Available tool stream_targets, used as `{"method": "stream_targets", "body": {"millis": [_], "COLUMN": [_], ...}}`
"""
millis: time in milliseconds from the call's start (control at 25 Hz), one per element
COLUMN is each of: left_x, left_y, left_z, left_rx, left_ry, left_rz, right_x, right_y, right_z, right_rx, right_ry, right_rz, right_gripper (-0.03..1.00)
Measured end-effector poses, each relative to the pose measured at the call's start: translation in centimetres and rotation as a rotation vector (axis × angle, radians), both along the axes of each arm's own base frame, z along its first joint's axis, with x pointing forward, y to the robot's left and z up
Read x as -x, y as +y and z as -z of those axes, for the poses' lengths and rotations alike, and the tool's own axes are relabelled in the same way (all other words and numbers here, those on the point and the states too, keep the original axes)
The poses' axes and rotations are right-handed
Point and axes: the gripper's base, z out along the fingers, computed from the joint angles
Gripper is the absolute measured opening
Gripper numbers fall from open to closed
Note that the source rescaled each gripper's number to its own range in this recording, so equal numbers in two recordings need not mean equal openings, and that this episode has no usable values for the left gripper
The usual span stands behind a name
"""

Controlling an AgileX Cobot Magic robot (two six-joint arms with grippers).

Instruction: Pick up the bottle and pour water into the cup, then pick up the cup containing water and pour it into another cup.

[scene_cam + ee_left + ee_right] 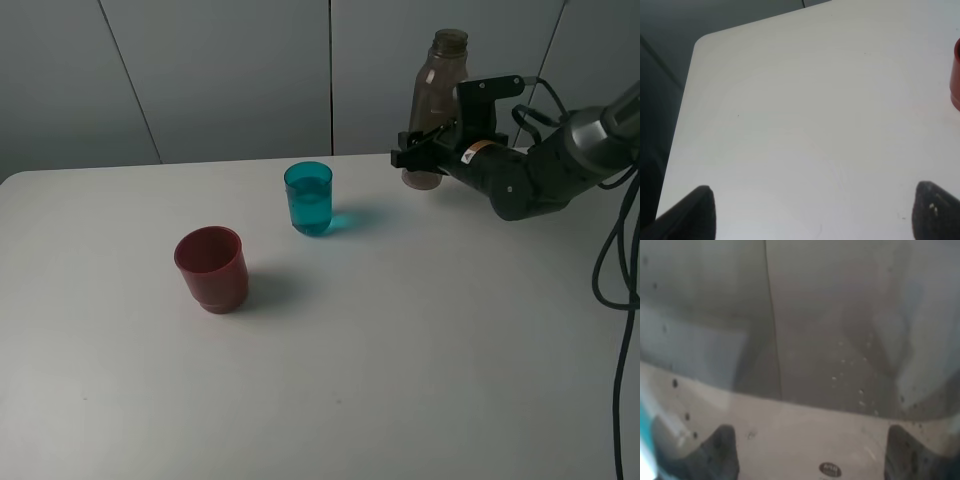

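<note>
A white tabletop (400, 350) seen from above, with three plastic vessels and one robot arm in view.

The main risk is the bottle (440, 90), tall and slim, close to the far edge, toward the far right corner. The right gripper (418, 150) brackets its lower body. Any sideways drag there could tip the bottle off the far edge, or toward the cup (309, 198).

That teal cup stands near the middle of the far edge and appears to hold water (a level line shows through its side), so a knock would spill it. Its smooth, straight wall may also slip or flex in a hard pinch. Another cup (211, 268), the dark red one, sits nearer the left edge and further forward, well apart from the teal one, so water must be carried across bare table.

The right wrist view is filled by the bottle, with a finger either side. Whether the pads press it, I cannot tell.

The left gripper (817, 212) has its fingers wide apart over bare table, holding nothing.
</note>
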Motion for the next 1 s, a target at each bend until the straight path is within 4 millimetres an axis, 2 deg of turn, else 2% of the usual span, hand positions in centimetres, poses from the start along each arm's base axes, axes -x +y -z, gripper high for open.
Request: {"method": "stream_targets", "body": {"millis": [240,480,640,1000], "left_x": [0.0,0.0,0.0,0.0], "left_y": [0.0,0.0,0.0,0.0], "left_z": [0.0,0.0,0.0,0.0], "left_rx": [0.000,0.000,0.000,0.000], "left_ry": [0.000,0.000,0.000,0.000], "left_rz": [0.000,0.000,0.000,0.000], "right_x": [-0.1,-0.6,-0.9,-1.1], "right_y": [0.0,-1.3,-2.7,-4.3], "right_z": [1.5,1.4,1.4,1.4], "right_rx": [0.062,0.135,0.133,0.094], "right_ry": [0.007,-0.018,-0.017,-0.006], "right_rz": [-0.011,0.041,0.088,0.154], "right_gripper": [0.00,0.00,0.00,0.00]}}
